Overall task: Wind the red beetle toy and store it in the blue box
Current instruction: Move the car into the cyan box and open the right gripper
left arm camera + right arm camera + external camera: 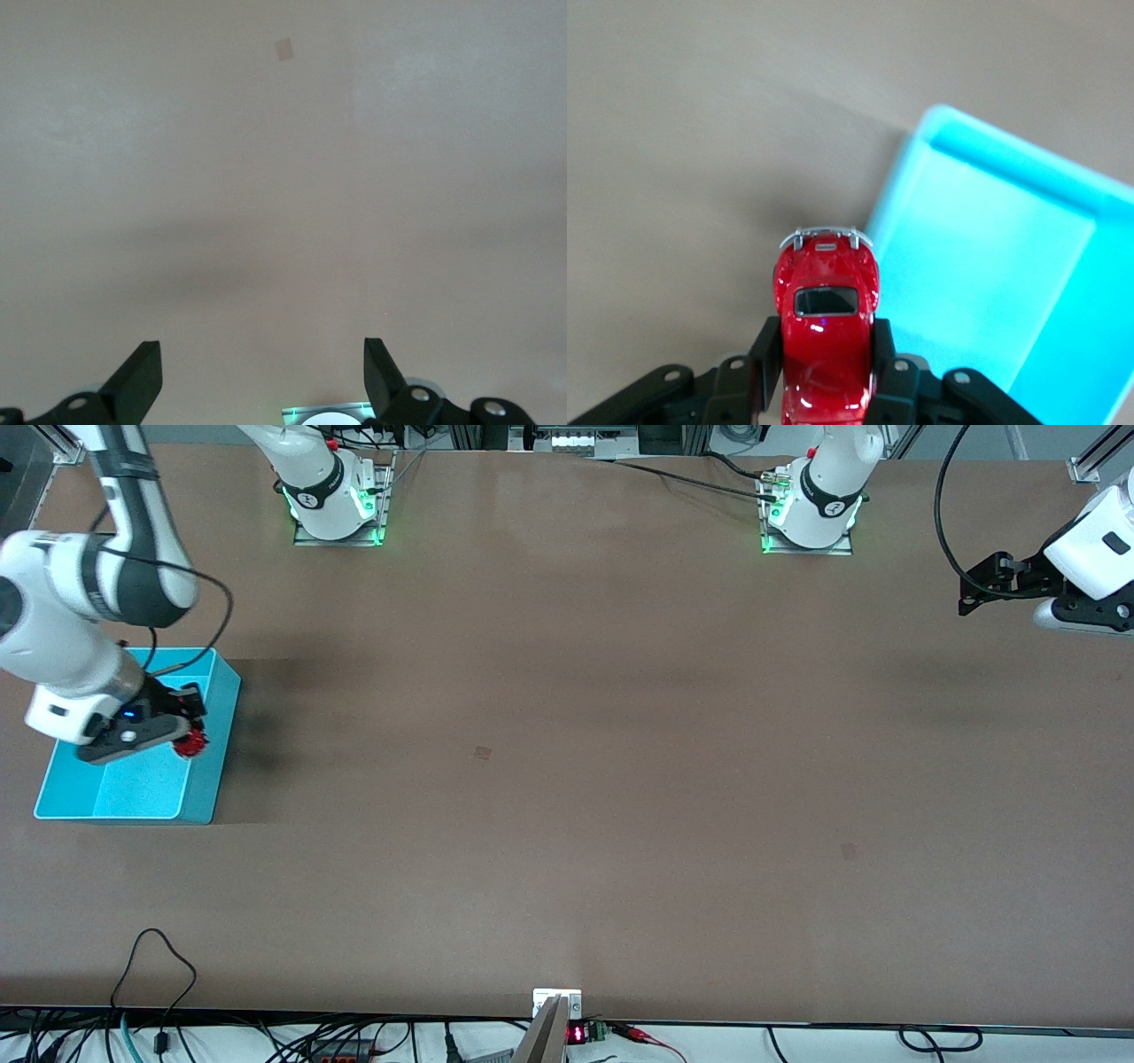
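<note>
The right gripper (182, 731) hangs over the box (208, 766), at the wall that faces the middle of the table, with its fingers (766, 354) clamped on the sides of the car (824, 341). The car is off the table, held in the air; in the front view only a red bit of it (190, 744) shows below the black fingers, and the gripper body hides the rest. From the right wrist view the car's roof and silvery bumper show, its bumper end pointing away from the gripper, with the box's rim (904, 168) beside it and bare table (682, 133) under that end, so it sits about over the wall rather than the middle of the box. The box stands at the right arm's end of the table; its inside (142, 788) shows nothing but its own floor where the arm does not cover it. The left gripper (979, 589) waits up at the left arm's end, fingers (137, 381) spread wide and holding nothing, over plain table. A small dark mark (482, 752) lies mid-table, another (848, 851) nearer the front camera. Cables (159, 974) trail over the table's front edge.
</note>
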`<state>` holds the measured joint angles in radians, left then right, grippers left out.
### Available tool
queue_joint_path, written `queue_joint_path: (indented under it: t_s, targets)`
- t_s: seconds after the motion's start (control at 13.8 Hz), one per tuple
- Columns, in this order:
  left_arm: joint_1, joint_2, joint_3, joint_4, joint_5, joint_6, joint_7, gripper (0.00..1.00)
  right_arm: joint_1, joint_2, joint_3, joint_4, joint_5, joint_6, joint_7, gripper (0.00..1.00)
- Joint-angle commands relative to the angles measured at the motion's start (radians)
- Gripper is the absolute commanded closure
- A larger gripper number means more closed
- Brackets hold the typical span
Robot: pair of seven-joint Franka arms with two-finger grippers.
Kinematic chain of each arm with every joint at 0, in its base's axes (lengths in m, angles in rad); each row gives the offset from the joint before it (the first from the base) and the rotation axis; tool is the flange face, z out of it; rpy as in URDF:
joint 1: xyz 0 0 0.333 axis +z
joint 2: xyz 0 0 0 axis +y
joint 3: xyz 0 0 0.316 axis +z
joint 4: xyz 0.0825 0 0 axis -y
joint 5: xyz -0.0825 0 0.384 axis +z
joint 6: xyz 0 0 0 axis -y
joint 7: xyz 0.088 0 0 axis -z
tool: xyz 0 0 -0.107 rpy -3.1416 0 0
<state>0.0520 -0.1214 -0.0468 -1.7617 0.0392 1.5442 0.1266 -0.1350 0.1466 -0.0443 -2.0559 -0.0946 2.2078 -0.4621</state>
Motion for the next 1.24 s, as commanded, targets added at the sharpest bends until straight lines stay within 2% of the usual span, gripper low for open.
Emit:
queue_joint_path:
  t_s: [0.0, 0.15, 0.29, 0.51, 0.8, 1.16]
  targets:
    - [0.006, -0.004, -0.007, 0.010, 0.004, 0.016, 0.021, 0.00, -0.002, 0.022, -0.080, 0.011, 0.055, -0.004, -0.021, 1.00]
    - [0.008, -0.006, -0.007, 0.010, 0.002, 0.013, 0.021, 0.00, -0.002, 0.063, -0.146, 0.010, 0.056, 0.039, -0.014, 1.00]
    - [0.008, -0.007, -0.002, 0.010, 0.001, 0.010, 0.021, 0.00, -0.003, 0.106, -0.173, 0.011, 0.058, 0.096, -0.009, 1.00]
    - [0.006, -0.006, -0.002, 0.008, 0.002, 0.008, 0.021, 0.00, -0.005, 0.175, -0.183, 0.011, 0.059, 0.150, -0.007, 1.00]
    - [0.008, -0.004, 0.002, 0.011, 0.005, 0.016, 0.021, 0.00, -0.005, 0.244, -0.186, 0.008, 0.062, 0.150, 0.068, 1.00]
    - [-0.006, -0.004, -0.034, 0.011, 0.007, 0.019, 0.018, 0.00, -0.011, 0.315, -0.186, 0.007, 0.064, 0.153, 0.068, 0.95]
